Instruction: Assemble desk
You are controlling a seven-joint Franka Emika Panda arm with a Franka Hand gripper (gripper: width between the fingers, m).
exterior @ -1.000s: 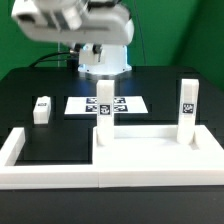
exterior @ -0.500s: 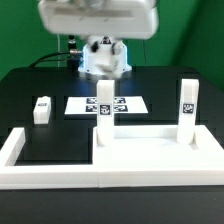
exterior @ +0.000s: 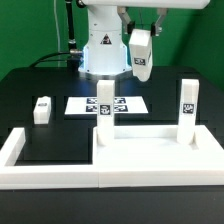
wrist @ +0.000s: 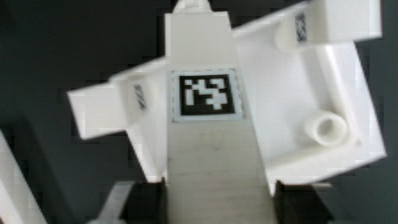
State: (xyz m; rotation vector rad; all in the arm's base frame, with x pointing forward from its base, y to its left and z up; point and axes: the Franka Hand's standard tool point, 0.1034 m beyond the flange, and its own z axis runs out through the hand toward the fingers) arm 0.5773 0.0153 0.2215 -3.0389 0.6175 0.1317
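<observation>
The tool has been lifted and turned since the earlier frame, and a leg is now seen clamped in it, well above the tabletop below; its fitting is judged to come next.

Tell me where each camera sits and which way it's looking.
Exterior view: off the arm, facing the robot's base across the tabletop; shows the base and gripper.
Wrist view: on the wrist, looking along the gripped leg to the tabletop; its fingers show beside the leg.
Shared: that leg and the tabletop.
</observation>
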